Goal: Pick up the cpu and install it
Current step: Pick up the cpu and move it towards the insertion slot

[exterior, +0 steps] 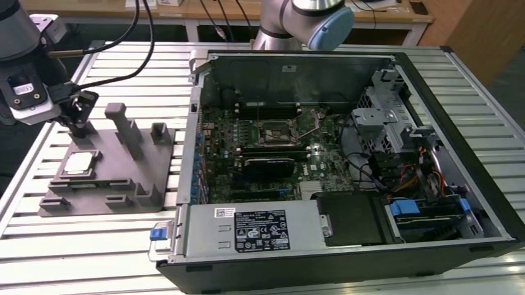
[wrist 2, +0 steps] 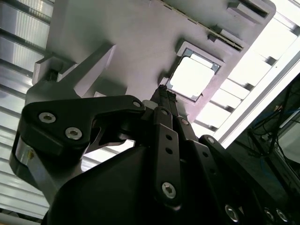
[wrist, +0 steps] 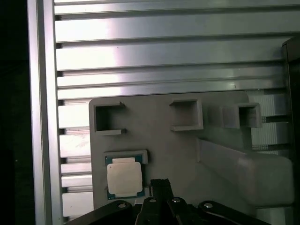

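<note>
The cpu (exterior: 80, 165) lies flat, metal plate up, in a shallow square pocket of the grey fixture (exterior: 123, 169) on the slatted desk (exterior: 98, 246), at the exterior view's left and well apart from the open case (exterior: 328, 273). The pincer (exterior: 81, 130) hangs just beyond the cpu on the fixture's far side, near the upright posts, narrow with its fingertips together and holding nothing; in both wrist views its dark tip (wrist 2: 164, 92) (wrist: 159, 183) sits just beside the chip (wrist 2: 194, 77) (wrist: 124, 178) without touching it. I judge the cpu to be light, thin and stiff. Its smooth plate would be slippery, and its underside and green edges are fragile. It is best taken by two opposite side edges with gentle pressure and kept level. The pocket's raised rim hugs the chip, so it is hard to tell how much of each edge stands free for the fingertips. The chip's underside is hidden, and the pincer's height above the fixture cannot be read. In the case, the socket (exterior: 277, 130) is small and cluttered; whether it stands open I cannot tell.
</note>
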`<state>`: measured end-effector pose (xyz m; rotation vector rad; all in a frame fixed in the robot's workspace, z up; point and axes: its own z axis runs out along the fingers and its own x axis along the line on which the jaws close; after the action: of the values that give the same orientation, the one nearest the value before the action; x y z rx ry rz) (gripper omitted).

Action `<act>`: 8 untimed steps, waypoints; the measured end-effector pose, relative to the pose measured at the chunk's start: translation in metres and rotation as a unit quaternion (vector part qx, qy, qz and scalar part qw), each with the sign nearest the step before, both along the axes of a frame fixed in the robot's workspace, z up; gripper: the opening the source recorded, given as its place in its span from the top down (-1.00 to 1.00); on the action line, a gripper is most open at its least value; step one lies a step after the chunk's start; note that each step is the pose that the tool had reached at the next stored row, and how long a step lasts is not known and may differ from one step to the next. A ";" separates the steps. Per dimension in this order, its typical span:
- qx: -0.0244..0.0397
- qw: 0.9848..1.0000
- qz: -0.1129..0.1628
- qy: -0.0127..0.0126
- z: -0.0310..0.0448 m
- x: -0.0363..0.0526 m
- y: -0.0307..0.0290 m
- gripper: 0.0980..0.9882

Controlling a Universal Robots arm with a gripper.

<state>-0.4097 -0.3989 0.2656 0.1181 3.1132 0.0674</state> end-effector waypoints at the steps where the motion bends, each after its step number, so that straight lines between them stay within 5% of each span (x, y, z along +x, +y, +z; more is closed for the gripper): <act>1: 0.000 1.000 0.000 0.000 -0.0016 -0.0003 0.0000 0.98; 8: 0.000 1.000 0.000 0.000 -0.0150 -0.0094 -0.0003 0.98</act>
<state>-0.4191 -0.3993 0.2506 0.1180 3.1132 0.0673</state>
